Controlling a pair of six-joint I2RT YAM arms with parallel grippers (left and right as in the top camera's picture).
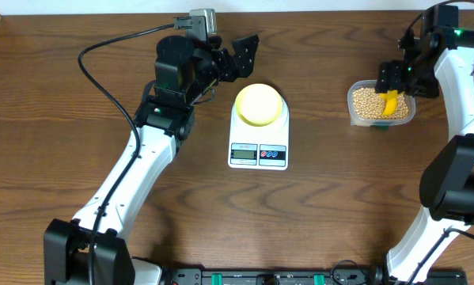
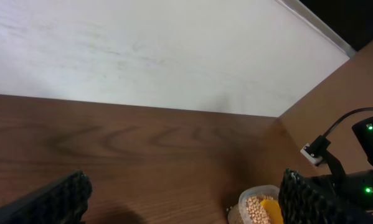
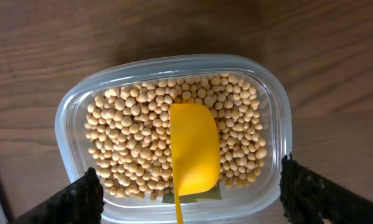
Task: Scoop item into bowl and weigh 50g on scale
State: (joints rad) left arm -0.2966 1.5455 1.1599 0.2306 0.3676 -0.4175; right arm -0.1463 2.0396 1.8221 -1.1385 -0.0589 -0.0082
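2 end effectors: L end effector (image 2: 185, 190) & R end effector (image 3: 190, 174) open, empty
Scoop (image 3: 194, 146): on beans (image 3: 124, 143) in tub (image 3: 279, 106)
Bowl (image 1: 259, 104): on scale (image 1: 258, 154)

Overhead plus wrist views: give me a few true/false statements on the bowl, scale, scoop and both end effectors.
1. The bowl sits on the scale. True.
2. The right end effector is clamped on the scoop. False: its jaws stand wide apart, and the scoop lies loose on the beans in the tub.
3. The bowl is full of beans. False: the overhead view shows none in it.
4. The left end effector is open and holds nothing. True.
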